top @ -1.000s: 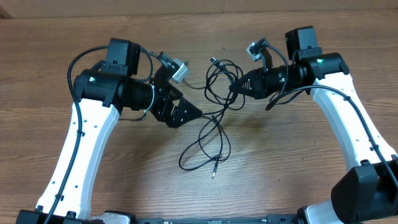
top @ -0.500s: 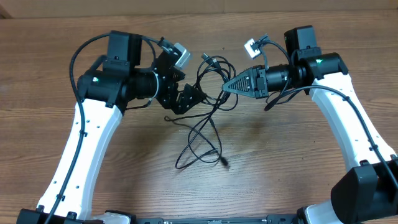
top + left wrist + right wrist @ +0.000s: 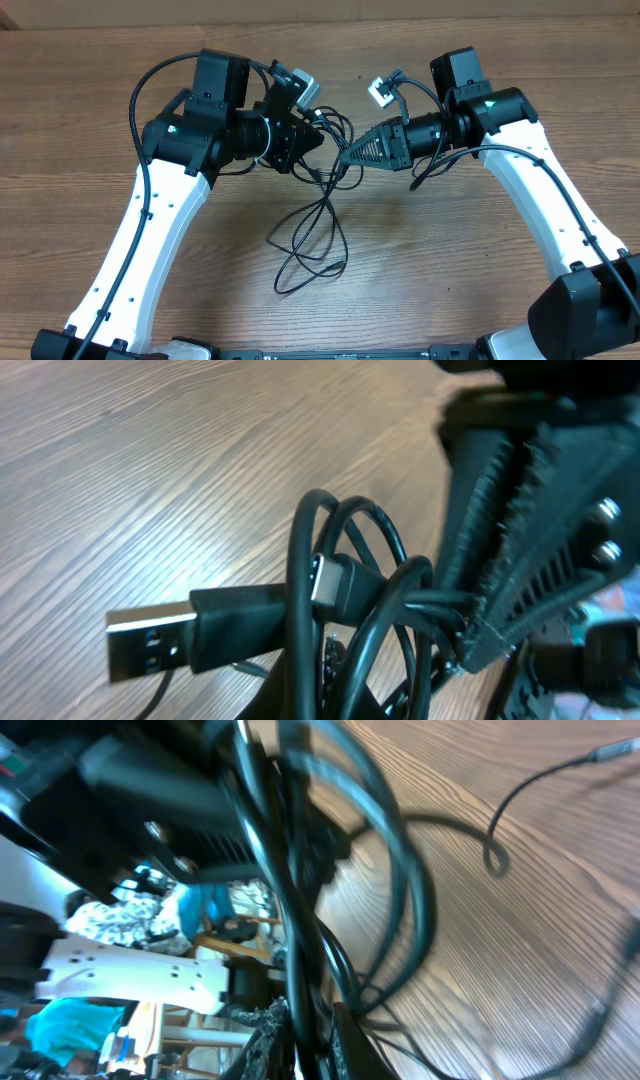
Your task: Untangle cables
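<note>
- So, wooden table (image 3: pixel 480 290) under everything, nothing else on it that I can make out.
- cables (image 3: pixel 327 197): thin black tangle bunched up between the two grippers at the far middle, with a few long loops trailing down across the table toward the near edge.
- left gripper (image 3: pixel 318 140): clenched on the bunch, strands pinched right at its tips.
- right gripper (image 3: pixel 347 157): fingers pressed together on the same bunch from the opposite side.
- USB plug (image 3: pixel 150 645): pokes out sideways just beside the left gripper.

The cables (image 3: pixel 292 870) blur together up close in the right wrist view.
</note>
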`<state>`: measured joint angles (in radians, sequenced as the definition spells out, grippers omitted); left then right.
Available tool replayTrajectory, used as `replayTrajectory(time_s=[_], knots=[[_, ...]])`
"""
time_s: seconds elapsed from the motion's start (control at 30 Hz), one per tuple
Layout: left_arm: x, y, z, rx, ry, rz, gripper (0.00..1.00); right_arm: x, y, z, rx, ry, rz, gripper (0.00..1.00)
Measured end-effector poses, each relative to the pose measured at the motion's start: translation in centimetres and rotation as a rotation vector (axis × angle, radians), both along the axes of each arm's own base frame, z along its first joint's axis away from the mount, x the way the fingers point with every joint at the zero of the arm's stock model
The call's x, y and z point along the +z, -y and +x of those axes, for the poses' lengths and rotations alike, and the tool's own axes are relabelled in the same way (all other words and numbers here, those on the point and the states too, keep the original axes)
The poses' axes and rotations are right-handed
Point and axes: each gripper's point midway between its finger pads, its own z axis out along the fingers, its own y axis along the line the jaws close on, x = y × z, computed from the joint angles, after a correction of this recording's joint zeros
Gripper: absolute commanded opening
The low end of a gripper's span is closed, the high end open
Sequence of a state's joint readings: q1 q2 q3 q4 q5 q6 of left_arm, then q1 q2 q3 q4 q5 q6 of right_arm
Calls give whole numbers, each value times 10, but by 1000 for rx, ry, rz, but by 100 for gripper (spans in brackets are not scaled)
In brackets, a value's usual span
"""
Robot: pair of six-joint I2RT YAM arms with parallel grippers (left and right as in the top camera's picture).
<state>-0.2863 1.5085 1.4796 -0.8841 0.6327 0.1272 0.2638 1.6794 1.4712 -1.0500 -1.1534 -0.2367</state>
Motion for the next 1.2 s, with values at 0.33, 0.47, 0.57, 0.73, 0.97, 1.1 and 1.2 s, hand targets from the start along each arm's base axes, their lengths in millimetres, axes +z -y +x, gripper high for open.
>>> replayTrajectory(time_s=[0.33,0.47,0.57,0.73,0.97,1.1,1.2], knots=[[-2,-12,20,222,-78,-7,4,-16,5,0,-27,-13,-99,49],[-4,-9,11,204,-125,-22,4,-14,3,15,-37,85,-90,72],[-4,-5,3,175,-160,-41,4,-14,3,29,-63,163,-110,54],[-3,-3,1,164,-166,-53,4,-16,4,36,-77,195,-126,13],[-4,-3,2,167,-167,-49,4,-18,-12,25,-30,214,-137,11],[-5,-6,2,174,-172,-46,4,-19,-22,20,5,257,-144,10],[-5,-6,3,177,-171,-44,4,-20,-25,19,13,270,-149,10]])
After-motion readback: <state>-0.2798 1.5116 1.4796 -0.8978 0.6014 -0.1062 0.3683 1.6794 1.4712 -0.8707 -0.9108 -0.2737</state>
